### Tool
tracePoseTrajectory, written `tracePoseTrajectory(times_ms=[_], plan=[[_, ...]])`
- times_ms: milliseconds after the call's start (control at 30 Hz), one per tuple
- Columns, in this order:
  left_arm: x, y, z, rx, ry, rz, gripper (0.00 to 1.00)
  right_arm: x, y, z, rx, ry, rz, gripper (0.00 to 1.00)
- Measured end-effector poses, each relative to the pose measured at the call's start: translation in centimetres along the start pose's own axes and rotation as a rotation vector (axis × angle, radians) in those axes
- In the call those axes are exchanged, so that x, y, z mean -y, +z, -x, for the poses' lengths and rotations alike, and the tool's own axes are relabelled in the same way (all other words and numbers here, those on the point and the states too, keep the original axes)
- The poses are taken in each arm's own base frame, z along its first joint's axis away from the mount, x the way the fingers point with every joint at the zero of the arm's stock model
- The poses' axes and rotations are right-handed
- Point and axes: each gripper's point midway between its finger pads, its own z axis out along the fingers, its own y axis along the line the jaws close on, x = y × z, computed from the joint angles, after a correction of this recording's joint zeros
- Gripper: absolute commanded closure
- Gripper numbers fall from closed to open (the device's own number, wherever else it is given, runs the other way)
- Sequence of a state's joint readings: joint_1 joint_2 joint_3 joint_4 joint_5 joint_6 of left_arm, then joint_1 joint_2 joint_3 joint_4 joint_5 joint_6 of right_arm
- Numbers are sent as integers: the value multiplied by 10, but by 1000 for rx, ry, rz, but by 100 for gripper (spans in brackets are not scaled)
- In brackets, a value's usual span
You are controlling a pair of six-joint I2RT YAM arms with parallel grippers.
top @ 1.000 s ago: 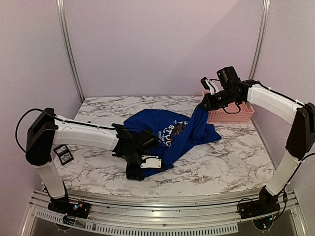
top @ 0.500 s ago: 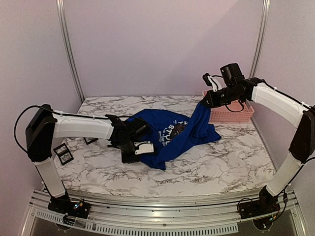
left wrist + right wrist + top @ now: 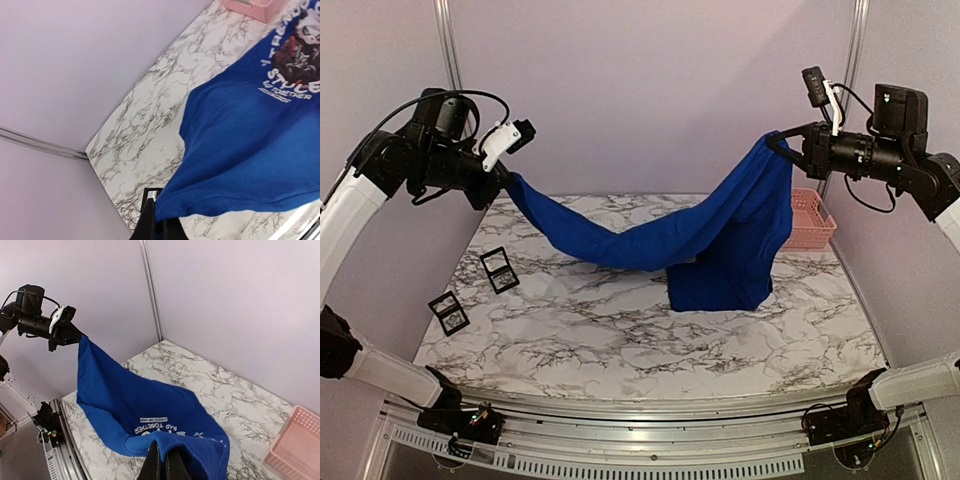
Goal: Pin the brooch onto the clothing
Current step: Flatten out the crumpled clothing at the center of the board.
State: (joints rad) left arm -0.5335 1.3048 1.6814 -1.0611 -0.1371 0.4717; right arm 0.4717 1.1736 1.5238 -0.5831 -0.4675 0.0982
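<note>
The left gripper point(image 3: 506, 172) is clamped on an edge of the royal-blue T-shirt point(image 3: 720, 240) at the upper left of the top view, its arm raised high and bent back toward the left frame edge. In its wrist view the closed fingers point(image 3: 150, 225) pinch the cloth at the bottom edge. The right gripper point(image 3: 781, 143) is likewise closed on the shirt at the upper right, its forearm level and reaching in from the right. In the right wrist view its fingers point(image 3: 161, 462) nip the fabric at bottom centre. The T-shirt hangs between them, long axis left to right, sagging in the middle, its lower right part draping to the marble table point(image 3: 620, 340). The chest print point(image 3: 295, 55) reads "TOGETHER" under larger white letters reading "STYLE". A pink basket point(image 3: 810, 215) stands behind the cloth.
</note>
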Motion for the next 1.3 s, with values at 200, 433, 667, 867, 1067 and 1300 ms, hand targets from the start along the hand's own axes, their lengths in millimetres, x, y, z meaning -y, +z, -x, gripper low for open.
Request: tracePoseTrajectory(times_ms=[200,433,667,867,1067,1300], plan=[[-91,36,15,-27,-120,241,100,74,47,90,175,-53,-187,100],[-202,66,69,91,-237,526,100,166,105,122,313,-113,-317,100],[-246,22,96,237,-283,680,100,156,58,199,567,-238,-314,100],[-247,23,93,250,-280,675,100,126,35,222,626,-341,-267,100],[-188,76,29,96,-212,483,100,131,91,94,276,-263,-87,100],[-43,137,-114,-198,-99,94,100,85,115,-140,-226,45,121,100]])
